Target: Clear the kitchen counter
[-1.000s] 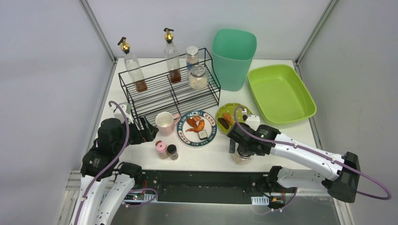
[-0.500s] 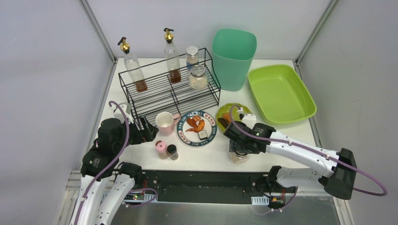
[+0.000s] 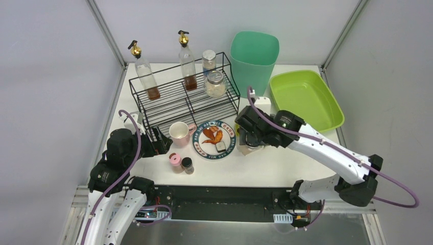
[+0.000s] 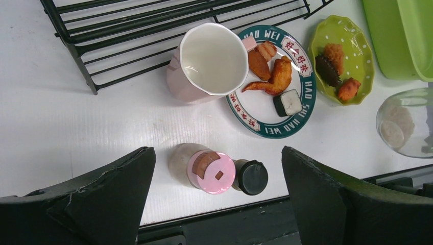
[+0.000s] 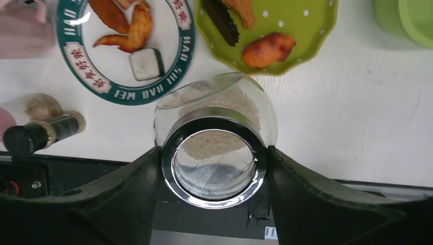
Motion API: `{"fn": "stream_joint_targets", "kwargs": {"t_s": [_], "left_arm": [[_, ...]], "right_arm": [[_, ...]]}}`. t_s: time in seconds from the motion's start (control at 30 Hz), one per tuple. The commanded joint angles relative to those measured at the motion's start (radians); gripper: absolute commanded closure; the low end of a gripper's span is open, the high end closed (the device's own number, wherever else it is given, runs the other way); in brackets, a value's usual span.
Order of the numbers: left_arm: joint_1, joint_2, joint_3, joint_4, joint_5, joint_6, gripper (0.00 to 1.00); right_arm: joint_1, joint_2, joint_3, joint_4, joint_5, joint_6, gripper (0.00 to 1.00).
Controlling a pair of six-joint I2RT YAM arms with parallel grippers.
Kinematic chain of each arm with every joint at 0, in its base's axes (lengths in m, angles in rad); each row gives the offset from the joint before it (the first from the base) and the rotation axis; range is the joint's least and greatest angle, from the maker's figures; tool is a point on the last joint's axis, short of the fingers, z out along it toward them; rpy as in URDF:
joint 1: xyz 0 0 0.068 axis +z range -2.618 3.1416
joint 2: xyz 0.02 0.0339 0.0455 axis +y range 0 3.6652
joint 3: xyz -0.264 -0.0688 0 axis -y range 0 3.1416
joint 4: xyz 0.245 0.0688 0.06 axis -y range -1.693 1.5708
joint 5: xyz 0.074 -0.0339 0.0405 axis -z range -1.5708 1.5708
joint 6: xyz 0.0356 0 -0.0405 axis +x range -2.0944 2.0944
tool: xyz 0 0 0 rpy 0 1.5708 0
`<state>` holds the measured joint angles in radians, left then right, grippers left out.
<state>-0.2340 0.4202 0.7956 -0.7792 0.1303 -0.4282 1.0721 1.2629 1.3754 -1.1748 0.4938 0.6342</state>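
1. From above, the kitchen counter [image 3: 230, 172] lies under both my grippers. My right gripper [image 3: 249, 142] is partly closed, clamped on a glass jar [image 3: 249, 149], and holds it over the counter just right of the plate [image 3: 198, 146]. My left gripper [image 3: 162, 143] gapes wide with nothing in it, beside the mug [image 3: 179, 133].
2. Counted from the same view: one rack [image 3: 184, 104] carrying two bottles [image 3: 144, 76] and two jars [image 3: 215, 84], one mug, one plate, two shakers [image 3: 175, 162], one bin [image 3: 254, 64] and one tray [image 3: 306, 102].
3. A second ago my right gripper stood wider, low at the counter's near edge. It has since closed on the glass jar and carried it back toward the bin. My left arm has not moved.
4. From my left wrist, the counter spreads below my wide-apart fingers [image 4: 102, 194]. The two shakers stand side by side between them. Beyond are the mug, the plate and one green dish [image 4: 319, 41], with the glass jar at the right edge.
5. From my right wrist, my fingers [image 5: 127, 199] press the jar's metal-ringed top from both sides. The counter lies below, and the jar overlaps the green dish's near rim.
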Motion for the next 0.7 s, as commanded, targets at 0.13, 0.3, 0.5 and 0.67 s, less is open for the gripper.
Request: {"fn": "stream_joint_targets", "kwargs": {"t_s": [0.13,0.3,0.5,0.67], "left_arm": [[0.011,0.003,-0.003,0.037,0.009,0.011,0.0],[0.012,-0.003,-0.004,0.038,-0.001,0.009,0.0],[0.011,-0.003,-0.006,0.038,-0.004,0.009,0.0],[0.012,-0.002,-0.006,0.038,-0.005,0.009,0.0]], "right_arm": [[-0.004,0.277,0.453,-0.034,0.025,-0.246,0.8],[-0.042,0.488,0.77,-0.053,-0.024,-0.331,0.85],[-0.074,0.691,1.071,-0.037,-0.04,-0.376,0.88],[-0.106,0.737,1.102,0.079,-0.062,-0.376,0.9]]}}
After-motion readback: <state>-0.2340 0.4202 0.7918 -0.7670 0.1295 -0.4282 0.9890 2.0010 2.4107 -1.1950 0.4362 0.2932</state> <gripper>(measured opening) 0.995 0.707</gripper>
